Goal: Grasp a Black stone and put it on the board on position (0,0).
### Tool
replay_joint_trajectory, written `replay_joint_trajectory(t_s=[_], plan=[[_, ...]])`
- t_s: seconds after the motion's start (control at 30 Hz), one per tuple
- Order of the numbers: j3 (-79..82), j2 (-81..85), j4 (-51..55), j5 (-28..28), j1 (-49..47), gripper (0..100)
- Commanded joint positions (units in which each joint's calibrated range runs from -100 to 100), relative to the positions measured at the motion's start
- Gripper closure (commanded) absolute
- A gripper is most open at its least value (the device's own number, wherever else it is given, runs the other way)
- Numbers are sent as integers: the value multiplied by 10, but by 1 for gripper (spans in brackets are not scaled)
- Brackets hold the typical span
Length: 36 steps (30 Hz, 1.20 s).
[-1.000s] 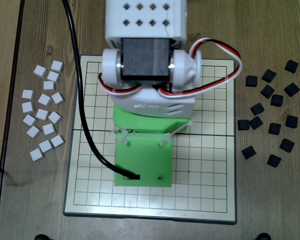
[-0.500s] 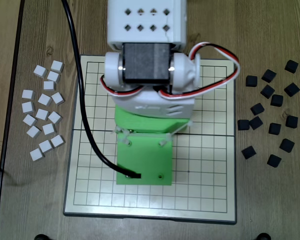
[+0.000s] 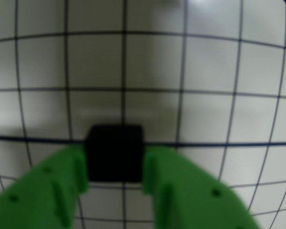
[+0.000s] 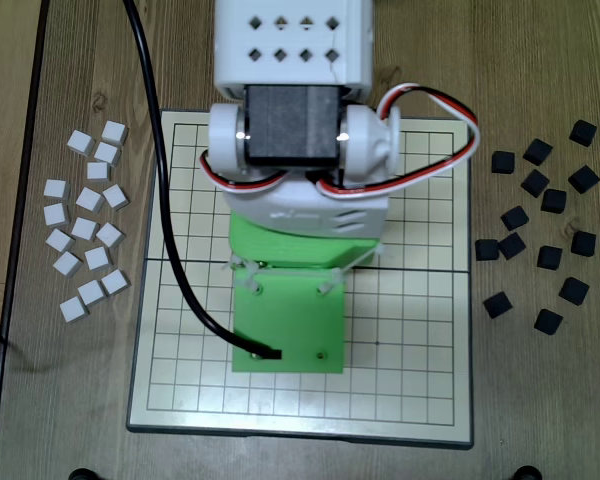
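Note:
In the wrist view my green gripper point(image 3: 115, 167) is shut on a black cube stone point(image 3: 114, 150), one finger on each side of it. The stone is over the white gridded board point(image 3: 205, 71), at a thick horizontal line where a vertical line crosses. I cannot tell whether it touches the surface. In the overhead view the arm reaches over the middle of the board point(image 4: 420, 300). The green wrist mount point(image 4: 286, 320) hides the fingers and the stone there.
Several loose black stones point(image 4: 540, 230) lie on the wooden table to the right of the board in the overhead view. Several white stones point(image 4: 85, 225) lie to its left. A black cable point(image 4: 170, 220) crosses the board's left part.

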State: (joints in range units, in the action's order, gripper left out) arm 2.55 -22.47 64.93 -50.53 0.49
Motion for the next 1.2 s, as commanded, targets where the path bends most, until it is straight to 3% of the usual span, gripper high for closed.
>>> replay_joint_trajectory(t_s=[0.0,1.17], plan=[[-10,28,-3,0,7,94],[11,34,-14,3,9,94]])
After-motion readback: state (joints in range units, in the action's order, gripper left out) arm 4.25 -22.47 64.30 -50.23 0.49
